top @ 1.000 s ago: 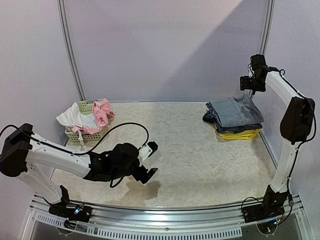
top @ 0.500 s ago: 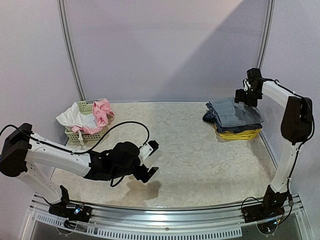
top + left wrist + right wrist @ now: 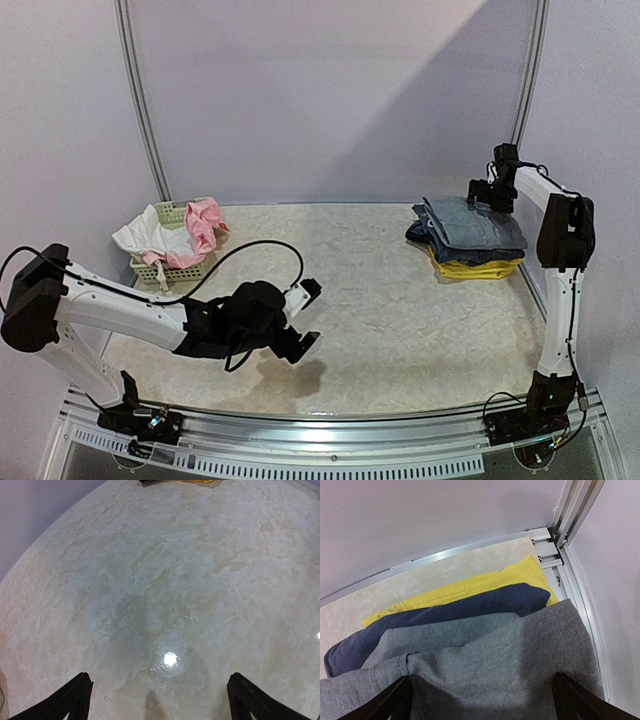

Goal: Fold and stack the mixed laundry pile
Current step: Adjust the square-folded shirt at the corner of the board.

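Observation:
The folded stack sits at the table's back right: grey trousers (image 3: 478, 222) on top, a navy piece (image 3: 418, 236) under them, a yellow piece (image 3: 478, 268) at the bottom. My right gripper (image 3: 484, 191) hovers at the stack's far edge, open. In the right wrist view its gripper (image 3: 482, 677) has wide jaws over the grey trousers (image 3: 495, 650), with navy (image 3: 470, 607) and yellow (image 3: 485, 582) layers beyond. A white piece (image 3: 145, 237) and a pink piece (image 3: 205, 225) of the laundry pile lie in the basket. My left gripper (image 3: 307, 316) is open and empty above bare tabletop (image 3: 160, 675).
The pale-green lattice basket (image 3: 165, 270) stands at the back left near the wall post. A metal rail (image 3: 560, 525) and the right wall run close beside the stack. The marbled tabletop (image 3: 165, 580) spreads between the two arms.
My right gripper has come down and in from above the stack to its far edge, and the grey trousers now lie flatter. The left arm has barely moved.

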Controlling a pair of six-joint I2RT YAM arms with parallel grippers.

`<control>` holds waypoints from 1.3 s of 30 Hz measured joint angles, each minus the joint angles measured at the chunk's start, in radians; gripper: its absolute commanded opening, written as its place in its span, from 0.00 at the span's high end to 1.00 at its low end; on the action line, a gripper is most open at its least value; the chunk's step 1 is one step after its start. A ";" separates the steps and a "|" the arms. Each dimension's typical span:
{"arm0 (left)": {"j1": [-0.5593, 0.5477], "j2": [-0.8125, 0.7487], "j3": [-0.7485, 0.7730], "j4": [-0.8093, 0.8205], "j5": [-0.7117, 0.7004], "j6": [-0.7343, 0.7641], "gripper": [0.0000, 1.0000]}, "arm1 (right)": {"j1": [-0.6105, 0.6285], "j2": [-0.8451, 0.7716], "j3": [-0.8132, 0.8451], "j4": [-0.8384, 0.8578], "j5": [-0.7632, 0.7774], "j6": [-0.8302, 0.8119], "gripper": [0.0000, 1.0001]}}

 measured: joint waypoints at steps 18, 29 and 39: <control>0.000 0.058 0.059 -0.013 -0.003 0.010 0.04 | -0.006 0.089 0.085 -0.020 -0.049 -0.001 0.01; 0.000 -0.005 0.039 -0.022 0.005 0.008 0.04 | 0.077 -0.103 -0.015 -0.031 0.014 0.000 0.01; 0.000 -0.060 0.009 -0.023 0.005 0.003 0.04 | 0.194 -0.306 -0.251 0.039 0.076 0.006 0.01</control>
